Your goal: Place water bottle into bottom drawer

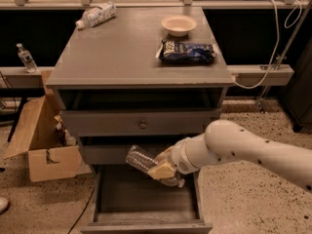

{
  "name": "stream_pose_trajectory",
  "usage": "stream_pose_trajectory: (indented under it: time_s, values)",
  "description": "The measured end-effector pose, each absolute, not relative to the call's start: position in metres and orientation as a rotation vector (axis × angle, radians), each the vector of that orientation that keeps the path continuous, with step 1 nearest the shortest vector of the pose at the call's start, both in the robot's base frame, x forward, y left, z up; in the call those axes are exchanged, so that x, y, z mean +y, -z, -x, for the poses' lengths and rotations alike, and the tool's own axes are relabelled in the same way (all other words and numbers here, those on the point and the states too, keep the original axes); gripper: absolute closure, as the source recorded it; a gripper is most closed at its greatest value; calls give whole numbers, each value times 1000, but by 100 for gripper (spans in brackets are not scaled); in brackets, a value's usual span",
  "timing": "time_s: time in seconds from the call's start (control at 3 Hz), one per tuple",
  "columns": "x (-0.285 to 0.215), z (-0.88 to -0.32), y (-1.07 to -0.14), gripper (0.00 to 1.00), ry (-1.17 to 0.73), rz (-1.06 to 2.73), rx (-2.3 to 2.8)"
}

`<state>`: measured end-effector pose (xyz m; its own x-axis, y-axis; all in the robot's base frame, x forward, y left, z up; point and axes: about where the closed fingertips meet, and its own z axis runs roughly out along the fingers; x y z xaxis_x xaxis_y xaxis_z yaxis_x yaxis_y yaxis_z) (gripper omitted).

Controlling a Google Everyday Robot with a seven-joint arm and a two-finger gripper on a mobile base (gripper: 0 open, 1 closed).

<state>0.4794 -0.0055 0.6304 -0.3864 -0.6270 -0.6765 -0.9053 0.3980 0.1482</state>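
Note:
The water bottle [141, 160], clear ribbed plastic, lies on its side in my gripper [162, 169], above the open bottom drawer [146, 196]. My white arm reaches in from the right. The gripper is shut on the bottle and covers its middle, so the label band is hidden. The bottle hangs in front of the middle drawer's face, over the right half of the bottom drawer's dark flat interior. The bottom drawer is pulled out toward me.
On the cabinet top [122, 52] lie a bottle with a white-and-blue label [96, 14], a bowl [179, 24] and a dark snack bag [187, 52]. An open cardboard box [41, 140] stands left of the cabinet. A small bottle [25, 57] stands on a ledge at left.

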Motion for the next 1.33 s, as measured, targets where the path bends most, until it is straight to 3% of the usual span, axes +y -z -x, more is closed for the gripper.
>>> stream_pose_trajectory:
  time_s: [0.33,1.33]
  values:
    - [-11,-476,-602,100,-795,1249,2125]
    - [-17,-488,-553,100,-770,1289,2097]
